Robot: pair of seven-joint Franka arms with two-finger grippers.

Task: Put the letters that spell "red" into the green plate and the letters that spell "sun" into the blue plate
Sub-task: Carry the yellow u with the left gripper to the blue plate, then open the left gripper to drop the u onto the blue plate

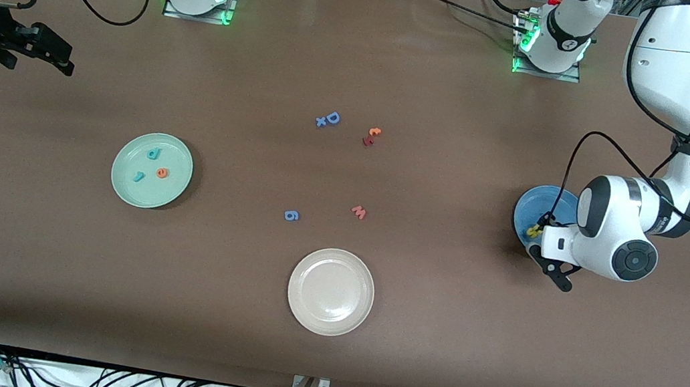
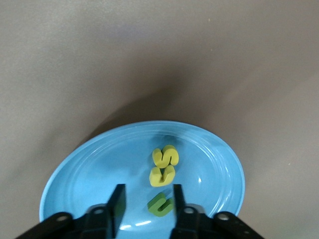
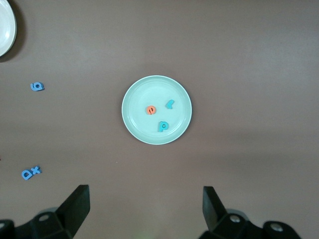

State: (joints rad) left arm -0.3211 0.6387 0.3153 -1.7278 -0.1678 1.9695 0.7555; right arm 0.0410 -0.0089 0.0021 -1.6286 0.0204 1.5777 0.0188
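Observation:
The blue plate point(image 1: 526, 207) lies at the left arm's end of the table. My left gripper point(image 2: 148, 199) hovers low over it, open. An olive-green arch point(image 2: 161, 204) lies on the plate between the fingers, close to one finger point(image 2: 178, 198). A yellow "s" point(image 2: 166, 156) and a yellow arch point(image 2: 162, 175) lie beside it in the blue plate point(image 2: 94, 169). The green plate point(image 1: 128, 187) holds a teal "d" point(image 1: 153, 154), a teal "r" point(image 1: 137, 176) and an orange "e" point(image 1: 162, 173). My right gripper point(image 1: 63, 61) waits open, up in the air at the right arm's end.
A beige-white plate point(image 1: 327, 312) sits nearest the front camera. Loose letters lie mid-table: a blue "D" with a small "x" point(image 1: 328, 119), two orange-red letters point(image 1: 371, 136), a pink "w" point(image 1: 358, 211) and a blue "6" point(image 1: 291, 215).

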